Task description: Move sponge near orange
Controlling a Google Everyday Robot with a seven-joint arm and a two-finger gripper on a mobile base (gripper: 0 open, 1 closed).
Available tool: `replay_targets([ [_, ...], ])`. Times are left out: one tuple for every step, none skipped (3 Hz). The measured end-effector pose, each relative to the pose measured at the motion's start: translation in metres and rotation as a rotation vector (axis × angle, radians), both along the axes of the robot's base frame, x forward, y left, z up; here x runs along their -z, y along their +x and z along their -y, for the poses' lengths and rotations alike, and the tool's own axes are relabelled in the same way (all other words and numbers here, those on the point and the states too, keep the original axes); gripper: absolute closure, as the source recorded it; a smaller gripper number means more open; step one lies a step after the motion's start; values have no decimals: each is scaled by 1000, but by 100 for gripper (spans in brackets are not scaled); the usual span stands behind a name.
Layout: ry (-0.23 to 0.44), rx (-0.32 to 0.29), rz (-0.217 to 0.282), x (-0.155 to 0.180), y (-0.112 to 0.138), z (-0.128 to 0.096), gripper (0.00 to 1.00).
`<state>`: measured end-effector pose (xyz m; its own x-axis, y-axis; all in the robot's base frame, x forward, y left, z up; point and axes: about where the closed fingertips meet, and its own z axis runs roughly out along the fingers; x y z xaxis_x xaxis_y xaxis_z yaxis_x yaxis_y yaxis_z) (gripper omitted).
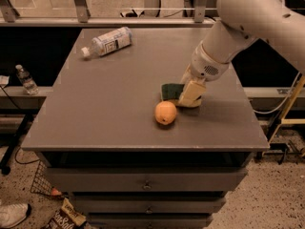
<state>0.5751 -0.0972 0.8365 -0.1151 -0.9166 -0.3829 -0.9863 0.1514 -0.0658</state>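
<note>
The sponge [169,90], dark green on top with pale yellow foam below, lies low on the grey table [109,94], just up and right of the orange [165,112]. No gap shows between sponge and orange. My gripper [191,95] comes down from the white arm [238,27] at the upper right and is shut on the sponge's right end, which its cream fingers [192,91] hide. The orange rests on the table near the front middle.
A clear plastic water bottle [107,42] lies on its side at the table's back left. A second small bottle [25,79] stands on a ledge left of the table. Drawers sit below the table's front edge [143,149].
</note>
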Motion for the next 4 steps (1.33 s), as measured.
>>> replay_targets([
  [-1, -2, -1, 1, 0, -1, 82],
  [-1, -4, -3, 2, 0, -2, 57],
  [-1, -5, -5, 3, 0, -3, 34],
  [-1, -7, -7, 4, 0, -4, 12],
])
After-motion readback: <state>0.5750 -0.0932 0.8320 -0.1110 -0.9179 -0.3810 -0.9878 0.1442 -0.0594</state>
